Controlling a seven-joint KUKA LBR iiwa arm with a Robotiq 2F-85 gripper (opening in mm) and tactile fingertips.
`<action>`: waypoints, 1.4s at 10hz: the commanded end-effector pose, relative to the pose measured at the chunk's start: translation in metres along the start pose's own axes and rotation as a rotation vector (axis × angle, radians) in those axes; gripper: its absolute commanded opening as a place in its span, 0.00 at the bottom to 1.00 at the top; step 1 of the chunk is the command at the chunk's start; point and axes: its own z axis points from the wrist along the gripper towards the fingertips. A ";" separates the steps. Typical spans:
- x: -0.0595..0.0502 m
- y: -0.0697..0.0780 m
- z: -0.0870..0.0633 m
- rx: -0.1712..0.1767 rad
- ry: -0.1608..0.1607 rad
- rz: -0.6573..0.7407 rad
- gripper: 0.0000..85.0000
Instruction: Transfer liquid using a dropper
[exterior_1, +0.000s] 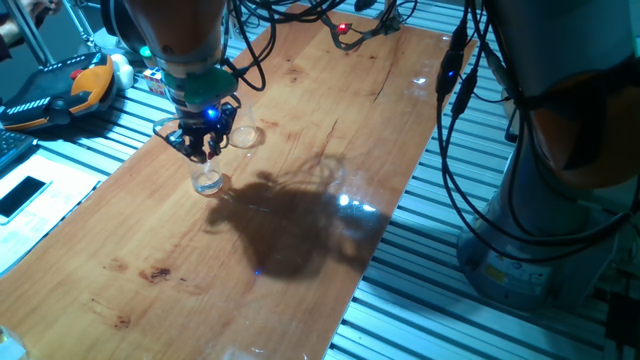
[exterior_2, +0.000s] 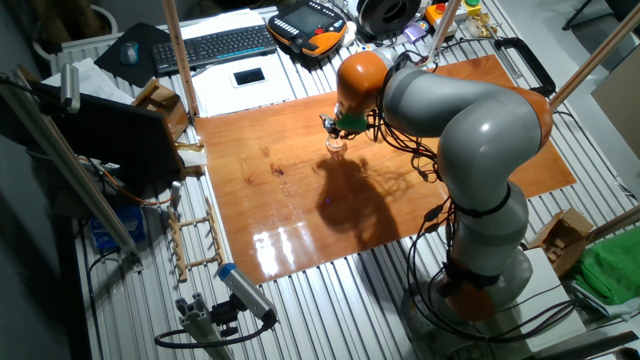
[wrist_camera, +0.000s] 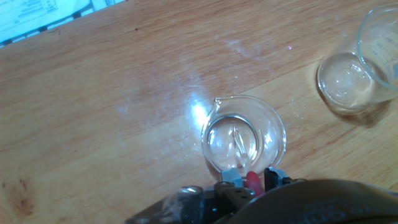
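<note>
Gripper holding dropper upright inside a small beaker, tip in the liquid.

The two-finger gripper (wrist_camera: 252, 177) is clamped narrowly on the small red bulb of the thin clear dropper (wrist_camera: 239, 146). The tube hangs straight down into the small clear glass beaker with a pouring lip (wrist_camera: 244, 140). This vertical hold appears chosen to keep the tip central, clear of the glass wall. The clear colourless liquid (wrist_camera: 224, 140) shows only as a pale glint at the beaker's bottom. Whether the tip touches the base cannot be told. A second clear glass beaker (wrist_camera: 360, 74) stands near on the brown wooden table top (wrist_camera: 93, 112), apart from the first, probably placed close so the carry is short. In the fixed view, the arm stands directly above the first beaker (exterior_1: 208, 180).
</note>
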 end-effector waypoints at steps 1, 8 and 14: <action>-0.001 0.000 0.001 -0.004 0.001 0.001 0.36; -0.003 0.000 0.008 -0.015 0.004 -0.002 0.34; -0.004 -0.001 0.008 -0.018 0.007 -0.010 0.26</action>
